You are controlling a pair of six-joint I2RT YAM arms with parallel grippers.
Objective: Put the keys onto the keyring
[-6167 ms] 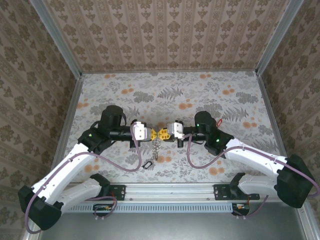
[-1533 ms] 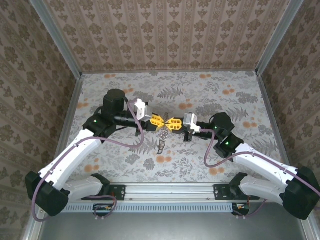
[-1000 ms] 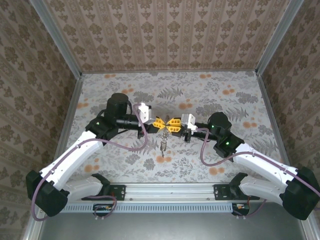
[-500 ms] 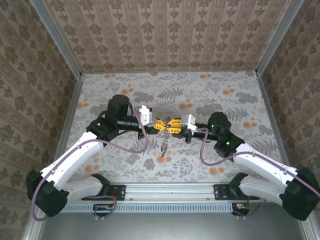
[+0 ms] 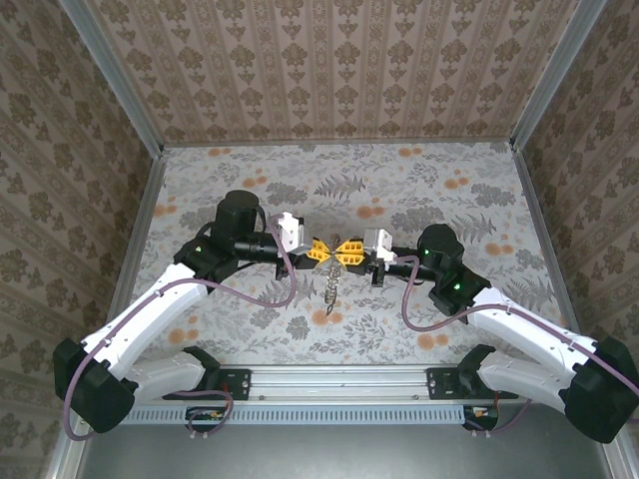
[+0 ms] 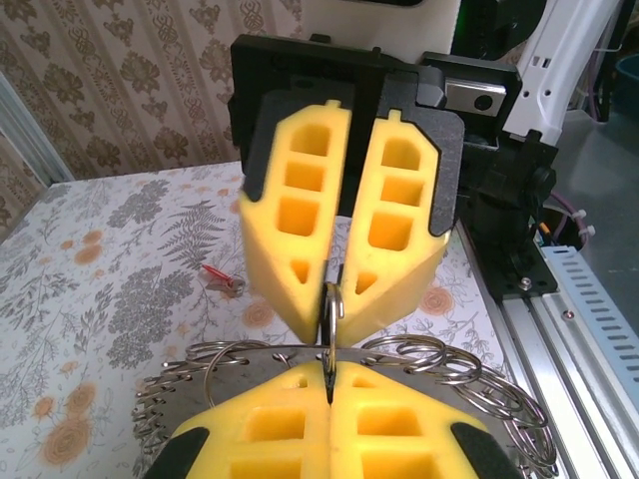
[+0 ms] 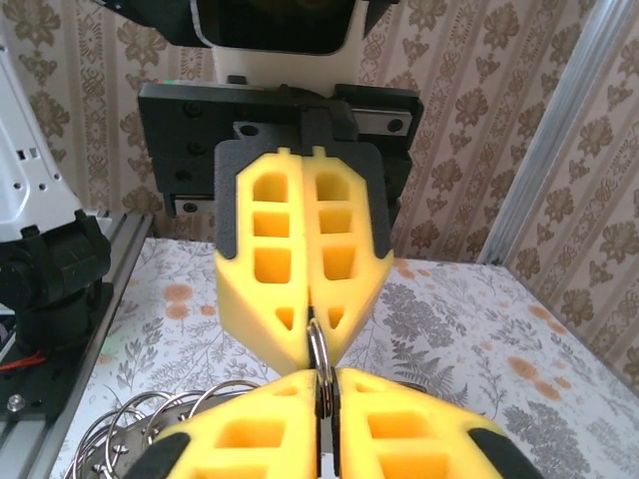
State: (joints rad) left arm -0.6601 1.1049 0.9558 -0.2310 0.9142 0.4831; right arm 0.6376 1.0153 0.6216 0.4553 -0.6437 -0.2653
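Floored with a flat table top (image 5: 399, 190) printed in grey ferns and orange blossoms, closed in on 3 sides by beige damask-patterned wallpaper walls (image 5: 329, 70), braced at the 2 far corners by slanting silver aluminium posts (image 5: 110, 72), and edged along the near side by a silver slotted aluminium rail (image 5: 339, 384).

Lab robot cell: wallpapered panels (image 5: 329, 70), aluminium frame (image 5: 115, 75), floral tabletop (image 5: 329, 175).

The left arm's yellow-tipped gripper (image 5: 325, 252) and the right arm's yellow-tipped gripper (image 5: 341, 251) meet tip to tip above the flowered table (image 5: 419, 190). The thin metal keyring (image 6: 331, 302) sits pinched between them. A long grey metal strip lined with wire rings hangs below.
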